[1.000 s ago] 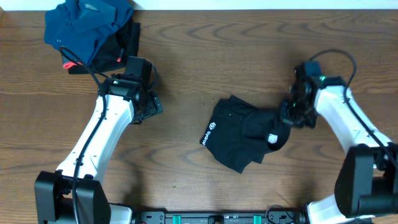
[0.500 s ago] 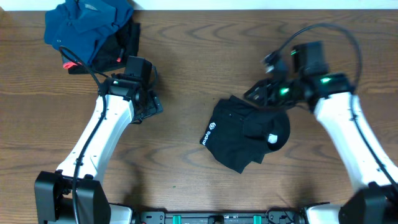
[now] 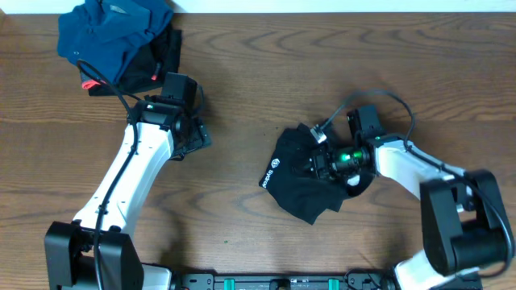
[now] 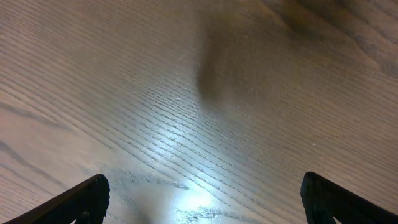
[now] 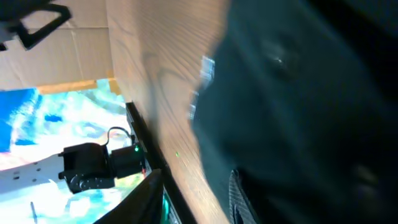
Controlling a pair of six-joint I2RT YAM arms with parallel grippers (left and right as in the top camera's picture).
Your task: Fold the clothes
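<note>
The right end effector (image 3: pixel 313 163) lies low over a large, thin, plain black fabric garment (image 3: pixel 300 189), just right of the middle of the overhead frame. In the right wrist view the picture is blurred. Its two fingers (image 5: pixel 147 198) show at the lower edge and stand a little apart, with a strip of wood and the edge of the black cloth seen between them. So it is partly open, and nothing is seen pinched between the fingers. The garment is a crumpled heap flat on the brown wooden tabletop (image 3: pixel 242 97), with white lettering (image 3: pixel 270 173) at its left edge.

The left end effector (image 3: pixel 196 138) is left of the middle, well apart from the garment. In the left wrist view its dark fingers (image 4: pixel 93 194) sit in the two lower corners, spread wide. It is open and empty, with only bare wood grain and a bright reflection below it.

In the upper left corner lies a crumpled dark blue garment (image 3: pixel 109 32). Beside and partly under it is a small black piece with red-pink tags (image 3: pixel 165 52).
</note>
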